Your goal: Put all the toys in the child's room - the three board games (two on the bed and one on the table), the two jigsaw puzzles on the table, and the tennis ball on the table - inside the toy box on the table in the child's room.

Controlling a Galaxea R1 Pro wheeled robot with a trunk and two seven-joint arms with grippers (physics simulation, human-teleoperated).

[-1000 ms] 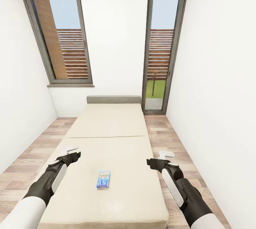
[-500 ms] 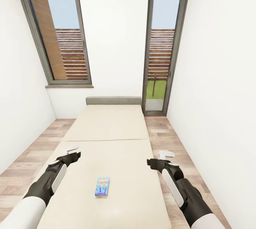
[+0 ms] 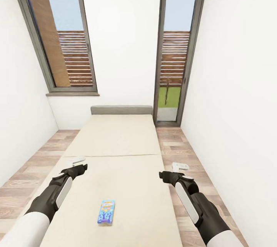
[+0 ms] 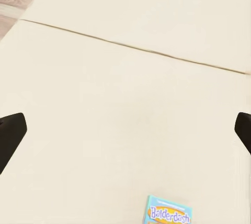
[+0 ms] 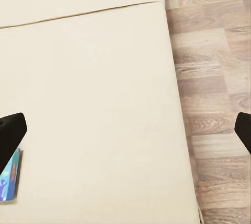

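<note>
The robot stands at the foot of the bed [image 3: 115, 139], both arms held out over the mattress. The left pincer [image 3: 75, 160] and right pincer [image 3: 179, 166] are both spread wide and empty. A small blue board game [image 3: 106, 212] lies flat between them, nearer the robot. Picking it up seems next: one pincer must lower and straddle its edges.

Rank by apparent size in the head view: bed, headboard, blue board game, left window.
1. bed
2. left window, apparent size about half the bed's
3. headboard
4. blue board game
</note>
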